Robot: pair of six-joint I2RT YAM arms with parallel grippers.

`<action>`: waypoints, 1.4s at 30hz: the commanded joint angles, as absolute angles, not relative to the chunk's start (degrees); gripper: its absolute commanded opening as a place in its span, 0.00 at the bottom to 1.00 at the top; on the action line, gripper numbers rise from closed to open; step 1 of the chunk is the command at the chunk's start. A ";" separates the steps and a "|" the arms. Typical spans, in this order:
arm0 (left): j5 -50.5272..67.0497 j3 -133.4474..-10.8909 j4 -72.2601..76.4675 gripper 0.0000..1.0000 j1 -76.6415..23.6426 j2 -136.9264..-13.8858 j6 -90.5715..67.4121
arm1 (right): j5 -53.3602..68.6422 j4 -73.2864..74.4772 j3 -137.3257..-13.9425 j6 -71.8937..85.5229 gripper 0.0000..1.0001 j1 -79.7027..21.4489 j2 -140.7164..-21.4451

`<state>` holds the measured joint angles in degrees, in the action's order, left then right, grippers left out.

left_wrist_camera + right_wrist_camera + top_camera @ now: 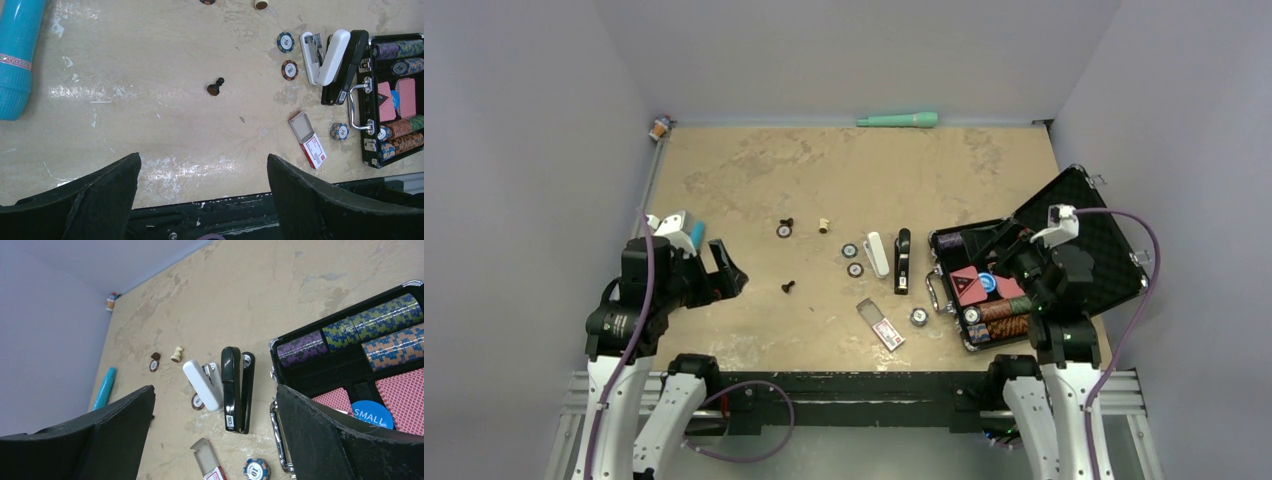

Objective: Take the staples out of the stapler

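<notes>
The black stapler (903, 260) lies closed on the table mid-right, next to a white stapler (878, 254) on its left and the poker case on its right. It also shows in the left wrist view (347, 67) and the right wrist view (235, 390), with silvery metal at its far end. My left gripper (727, 270) is open and empty over the table's left side, far from the stapler (203, 160). My right gripper (1006, 250) is open and empty above the case's left edge, just right of the stapler (215, 390).
An open black poker case (1114, 250) with chips and cards sits at the right. A small red-and-white staple box (882, 325), loose poker chips (918, 316) and dark chess pawns (789, 287) lie around. A blue tube (15, 55) lies at the left, and a teal pen (898, 120) at the back.
</notes>
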<state>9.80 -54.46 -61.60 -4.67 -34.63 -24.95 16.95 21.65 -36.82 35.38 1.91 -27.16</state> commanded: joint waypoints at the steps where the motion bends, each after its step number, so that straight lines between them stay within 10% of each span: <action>1: 11.27 -53.80 -59.00 1.00 -4.49 -34.89 -25.62 | 10.28 23.59 -41.65 33.22 0.96 -2.55 -29.96; 23: 12.09 -53.70 -58.91 1.00 -4.39 -36.36 -25.49 | -25.39 24.65 -44.96 51.22 0.92 -47.26 -48.68; 33: 11.78 -53.70 -59.01 1.00 -4.42 -36.20 -25.58 | -30.31 23.30 -45.71 54.96 0.89 -50.13 -63.86; 42: 11.82 -53.70 -59.06 1.00 -4.39 -36.22 -25.52 | -33.30 20.71 -45.27 54.36 0.66 -49.48 -72.27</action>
<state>11.35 -53.74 -60.80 -4.62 -36.16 -24.93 -29.50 23.59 -43.97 53.67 -49.87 -70.50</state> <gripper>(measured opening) 0.997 0.709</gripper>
